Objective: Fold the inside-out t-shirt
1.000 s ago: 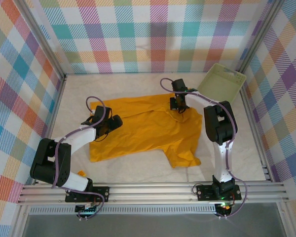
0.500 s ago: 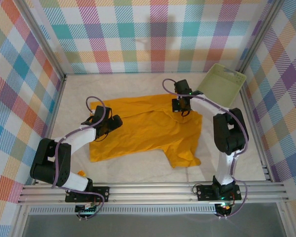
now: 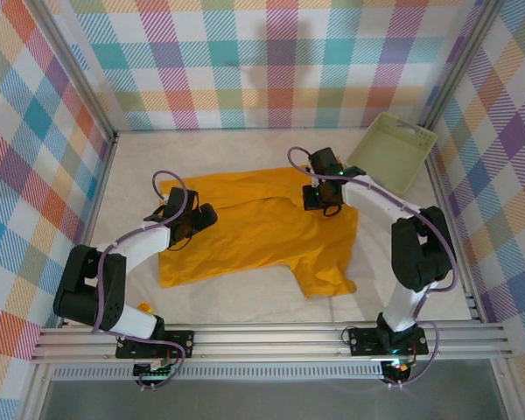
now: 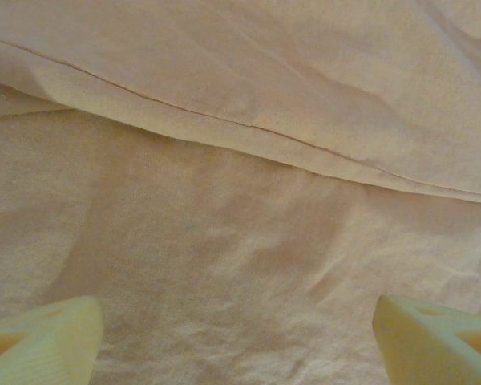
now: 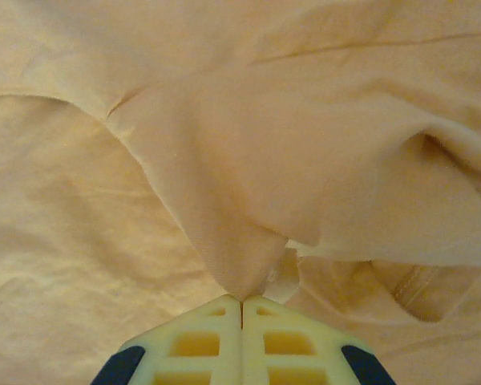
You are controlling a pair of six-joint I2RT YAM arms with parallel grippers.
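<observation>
Spread mostly flat on the pale cloth-covered table (image 3: 245, 306), the mustard-orange short-sleeved cotton t-shirt (image 3: 245, 241) looks light, limp and quick to bunch, so hems and seams are the best places to grip. The left gripper (image 3: 185, 229) hovers over its left part with jaws spread wide. The right gripper (image 3: 320, 199) has its jaws pressed together, pinching a raised fold (image 5: 224, 249) near the far edge.

No readable text, brand, number or sign on any surface in these views

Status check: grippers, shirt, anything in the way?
Left gripper open, low over t-shirt. Right gripper shut, pinching its folded-over flap. Shirt spread, far side folded over. Basket far right, apart.
</observation>
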